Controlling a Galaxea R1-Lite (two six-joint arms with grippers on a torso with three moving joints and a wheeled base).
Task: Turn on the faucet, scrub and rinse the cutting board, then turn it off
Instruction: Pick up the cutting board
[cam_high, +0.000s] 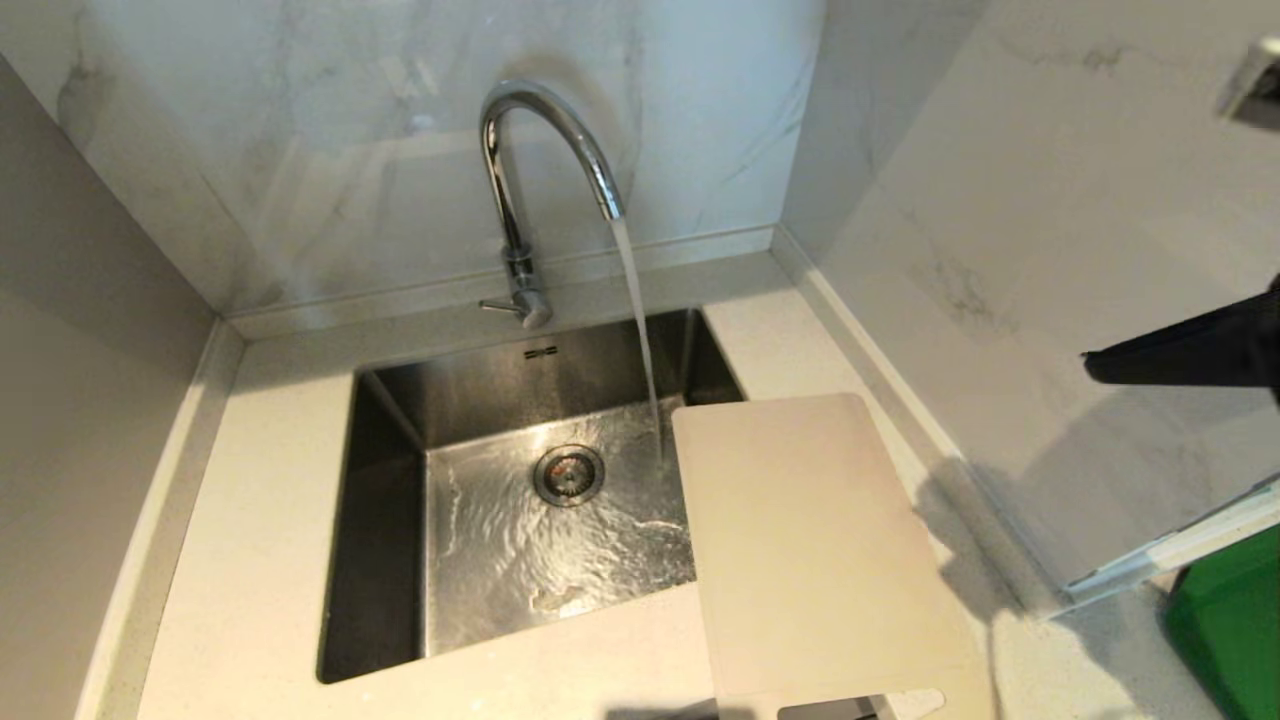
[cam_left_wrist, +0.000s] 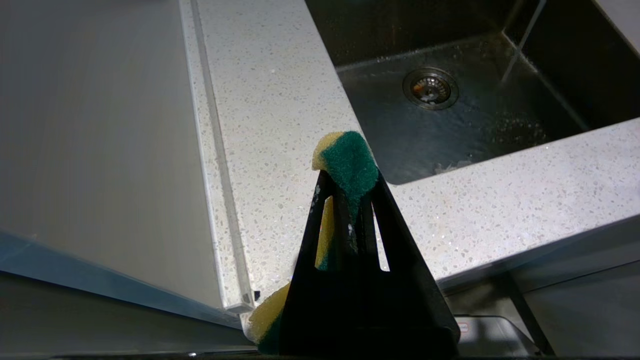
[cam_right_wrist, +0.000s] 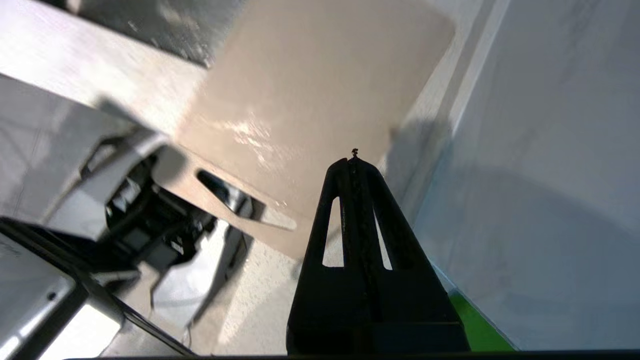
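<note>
Right end effector (cam_right_wrist: 354, 162) above glossy beige cutting board (cam_right_wrist: 310, 100)

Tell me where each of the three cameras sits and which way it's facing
Head view: high up, looking forward and down at the faucet, running, and the sink; the right gripper pokes in.
Left wrist view: behind the left gripper, shut on a sponge, facing countertop and sink.
Right wrist view: behind the empty, shut right gripper, above the cutting board.
Shared: the board in head and right wrist views.
</note>
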